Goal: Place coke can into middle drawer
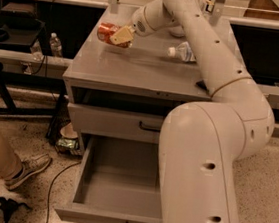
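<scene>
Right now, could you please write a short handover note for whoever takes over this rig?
Gripper: shut on the coke can, at the back left of the cabinet top. I cannot tell whether the can is clear of the surface.
Middle drawer: pulled open, low at the cabinet's front.
Done: can grasped, drawer open.
Left: lift the can, bring it forward and down over the drawer, release it inside.
Mind: a water bottle lies on the top to the right of the can, and a person's shoe is on the floor left of the drawer.
</scene>
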`<state>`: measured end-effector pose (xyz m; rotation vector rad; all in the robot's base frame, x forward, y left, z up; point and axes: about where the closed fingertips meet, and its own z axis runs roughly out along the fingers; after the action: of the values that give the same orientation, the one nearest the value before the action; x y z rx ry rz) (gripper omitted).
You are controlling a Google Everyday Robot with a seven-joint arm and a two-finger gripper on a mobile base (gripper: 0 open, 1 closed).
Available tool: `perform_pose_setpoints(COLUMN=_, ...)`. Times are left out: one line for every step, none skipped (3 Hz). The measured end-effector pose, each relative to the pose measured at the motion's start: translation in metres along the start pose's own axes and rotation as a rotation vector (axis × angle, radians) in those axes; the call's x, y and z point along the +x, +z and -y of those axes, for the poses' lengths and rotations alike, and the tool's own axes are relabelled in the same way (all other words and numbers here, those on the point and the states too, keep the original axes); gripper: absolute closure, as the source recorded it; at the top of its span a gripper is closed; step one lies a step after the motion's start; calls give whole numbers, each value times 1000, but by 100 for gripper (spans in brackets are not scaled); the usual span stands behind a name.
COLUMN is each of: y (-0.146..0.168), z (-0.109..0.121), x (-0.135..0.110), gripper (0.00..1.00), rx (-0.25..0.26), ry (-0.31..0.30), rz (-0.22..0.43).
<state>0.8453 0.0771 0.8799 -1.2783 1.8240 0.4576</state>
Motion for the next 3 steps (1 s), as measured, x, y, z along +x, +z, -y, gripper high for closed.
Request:
perform_pose_setpoints(y=-41, z=-12, x=-7, gripper=100, rx=-17, ry=-38, rz=54)
perform_pose_setpoints(y=-89, z=-36, x=0, gripper=100, rx=-66, ry=-84, rz=85)
perform_pose_setpoints(y=-150, z=-79, x=29, gripper=100, rx=-126, ry=-126, rz=69)
